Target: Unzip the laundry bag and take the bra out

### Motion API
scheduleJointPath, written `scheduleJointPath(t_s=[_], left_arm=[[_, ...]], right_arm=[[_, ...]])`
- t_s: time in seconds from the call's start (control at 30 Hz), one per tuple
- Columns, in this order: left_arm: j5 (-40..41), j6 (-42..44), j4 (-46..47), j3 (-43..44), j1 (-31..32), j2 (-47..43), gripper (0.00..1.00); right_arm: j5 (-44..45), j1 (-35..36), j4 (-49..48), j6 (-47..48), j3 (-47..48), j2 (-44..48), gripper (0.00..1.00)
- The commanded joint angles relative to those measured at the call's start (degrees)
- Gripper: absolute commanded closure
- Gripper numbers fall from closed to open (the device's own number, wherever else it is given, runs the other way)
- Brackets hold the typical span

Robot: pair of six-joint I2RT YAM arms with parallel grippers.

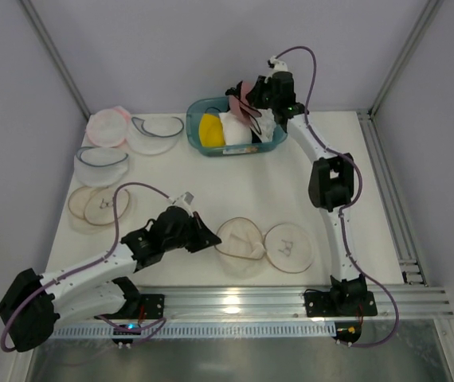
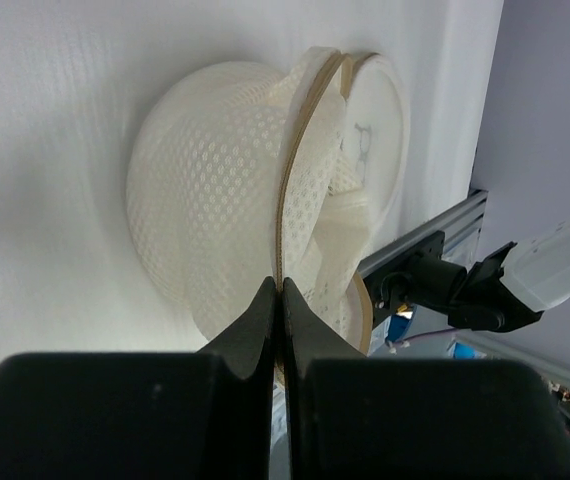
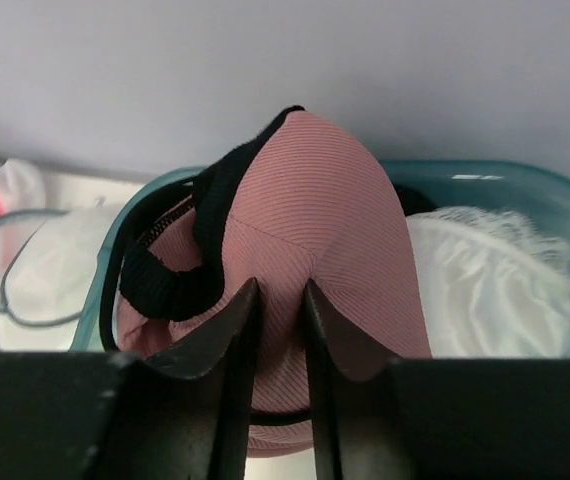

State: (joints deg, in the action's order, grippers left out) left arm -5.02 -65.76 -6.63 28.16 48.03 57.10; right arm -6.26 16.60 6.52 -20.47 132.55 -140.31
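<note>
Pink bra (image 3: 335,210) held above the bin (image 3: 495,180)!
The right tool (image 3: 277,292) is clamped on its cup; the left tool (image 2: 280,288) is clamped on the bag (image 2: 210,200)'s tan rim.

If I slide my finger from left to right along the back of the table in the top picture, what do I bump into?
Pink mesh bag → white mesh bag with a blue rim → yellow bra → white bra. Both bras are in the teal tub.
</note>
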Motion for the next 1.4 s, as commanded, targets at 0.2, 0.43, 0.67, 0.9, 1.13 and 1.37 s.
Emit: scheduleJointPath(t_s=[0.2,0.43,0.67,0.9,1.13,1.37], left_arm=[[2.64,-0.07,-2.77,-0.56,0.05,-4.1,1.0],[3.61,0.28,-3.91,-0.74,0.05,-6.74,1.0],[4.49,0.89,-5.49,-1.09,0.05,-8.15,1.0],[7.99,1.24,-1.46,-4.51,0.05,-8.67,1.0],[9.24,1.42,9.7,-11.28,0.05,-5.69,1.0],[6.43,2.91,13.05,-11.64,0.05,-5.94,1.0]], right_arm=[[-14.4,0.63,-5.28,-0.19,-10.16,6.77,0.14],[-3.96,0.71,-11.71,1.4,-33.47,25.68,0.01],[18.79,4.22,-5.24,5.79,-55.19,51.59,0.01],[26.29,10.11,7.97,-0.87,-75.9,69.95,0.01],[29.29,22.41,15.26,-14.23,-93.6,92.1,0.01],[32.36,32.35,30.37,-24.53,-98.89,105.41,0.01]])
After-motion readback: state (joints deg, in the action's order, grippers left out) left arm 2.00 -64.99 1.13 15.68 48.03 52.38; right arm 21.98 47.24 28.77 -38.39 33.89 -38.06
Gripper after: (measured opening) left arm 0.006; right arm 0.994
